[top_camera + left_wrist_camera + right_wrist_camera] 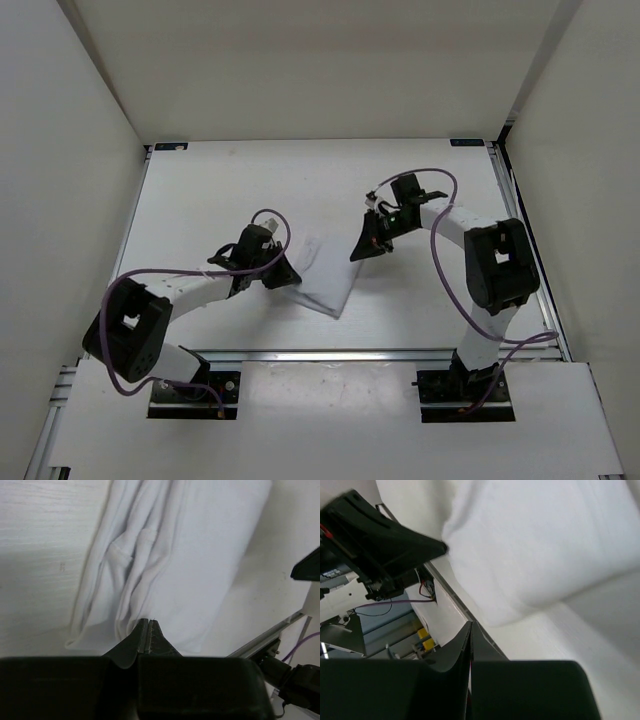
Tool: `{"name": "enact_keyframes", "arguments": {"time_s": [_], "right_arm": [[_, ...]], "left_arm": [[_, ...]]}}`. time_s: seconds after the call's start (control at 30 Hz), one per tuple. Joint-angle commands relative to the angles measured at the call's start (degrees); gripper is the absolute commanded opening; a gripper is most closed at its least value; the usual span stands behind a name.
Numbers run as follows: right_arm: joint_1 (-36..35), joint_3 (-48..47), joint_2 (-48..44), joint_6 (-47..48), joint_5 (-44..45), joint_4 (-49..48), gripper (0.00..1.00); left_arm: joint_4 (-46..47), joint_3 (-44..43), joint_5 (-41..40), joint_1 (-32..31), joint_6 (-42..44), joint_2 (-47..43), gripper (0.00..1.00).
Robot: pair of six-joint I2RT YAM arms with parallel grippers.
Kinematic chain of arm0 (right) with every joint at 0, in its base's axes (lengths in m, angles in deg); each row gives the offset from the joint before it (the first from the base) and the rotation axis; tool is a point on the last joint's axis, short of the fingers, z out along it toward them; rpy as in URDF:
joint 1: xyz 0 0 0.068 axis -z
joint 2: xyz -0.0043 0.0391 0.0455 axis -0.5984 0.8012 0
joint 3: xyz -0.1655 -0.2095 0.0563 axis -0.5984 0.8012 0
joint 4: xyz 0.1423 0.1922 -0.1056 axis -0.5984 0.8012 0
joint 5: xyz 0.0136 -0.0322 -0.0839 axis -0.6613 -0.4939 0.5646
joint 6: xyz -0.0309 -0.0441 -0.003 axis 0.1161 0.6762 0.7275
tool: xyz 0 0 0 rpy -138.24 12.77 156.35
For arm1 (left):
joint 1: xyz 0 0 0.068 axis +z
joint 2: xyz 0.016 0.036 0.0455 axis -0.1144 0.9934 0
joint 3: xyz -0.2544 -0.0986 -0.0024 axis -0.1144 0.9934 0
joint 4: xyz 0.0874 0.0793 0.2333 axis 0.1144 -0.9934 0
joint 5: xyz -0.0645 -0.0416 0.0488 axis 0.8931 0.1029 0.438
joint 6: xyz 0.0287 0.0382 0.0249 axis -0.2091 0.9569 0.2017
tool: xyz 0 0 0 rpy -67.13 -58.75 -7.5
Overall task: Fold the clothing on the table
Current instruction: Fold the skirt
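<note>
The clothing (325, 278), plain white and creased into long ridges, lies flat on the table (220, 190), between the two grippers. The left gripper (296, 281) sits at the clothing's left edge with its jaws pressed together. In the left wrist view its tips meet the hem, but I cannot tell whether any cloth is caught between them. The right gripper (354, 257) is at the clothing's far right corner, also pressed tight, with nothing visibly pinched. A pale sticker (334, 573) on the left arm, seen past the clothing in the right wrist view, is too blurred to read. Purple cables (440, 180) loop over both arms.
</note>
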Motion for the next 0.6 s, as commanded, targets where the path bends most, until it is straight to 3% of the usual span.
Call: {"name": "enact_keyframes", "arguments": {"time_s": [0.0, 0.23, 0.47, 0.57], "right_arm": [[0.34, 3.79, -4.46, -1.22, 0.24, -2.09, 0.00], [2.19, 11.88, -9.73, -1.92, 0.94, -3.50, 0.00], [5.09, 16.55, -15.09, -2.18, 1.73, -4.03, 0.00], [6.93, 16.72, -17.98, -1.22, 4.10, -2.62, 0.16]], "left_arm": [[1.97, 1.35, -1.30, 0.46, 1.38, 1.77, 0.00], [-3.65, 1.79, -10.88, -0.86, 5.34, 4.41, 0.00], [-5.34, 0.74, -12.56, -3.05, 5.43, 8.10, 0.00], [-4.46, -0.05, -10.99, -1.66, 5.52, 6.62, 0.00]]}}
